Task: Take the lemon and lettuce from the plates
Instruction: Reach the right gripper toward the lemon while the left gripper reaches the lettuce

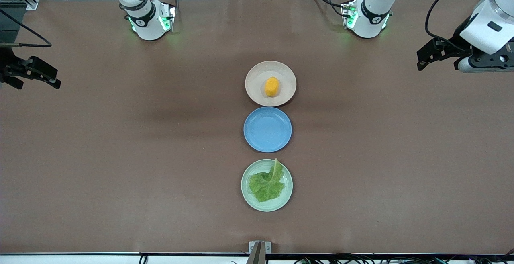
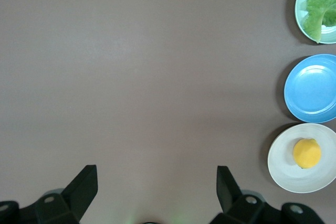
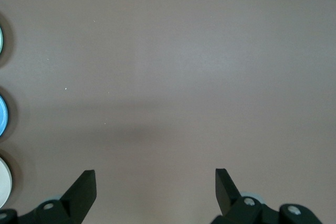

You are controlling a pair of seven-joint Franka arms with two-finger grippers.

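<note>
The lemon lies on the beige-pink plate, the plate nearest the robot bases. The lettuce lies on the mint green plate, nearest the front camera. My left gripper is open and empty, up over the bare table at the left arm's end. My right gripper is open and empty over the right arm's end. The left wrist view shows the open left gripper over bare table, with the lemon and the lettuce well off to one side. The right wrist view shows the open right gripper.
A blue plate sits empty between the two task plates, in one line down the table's middle. It also shows in the left wrist view. Only the plates' edges show in the right wrist view. A brown mat covers the table.
</note>
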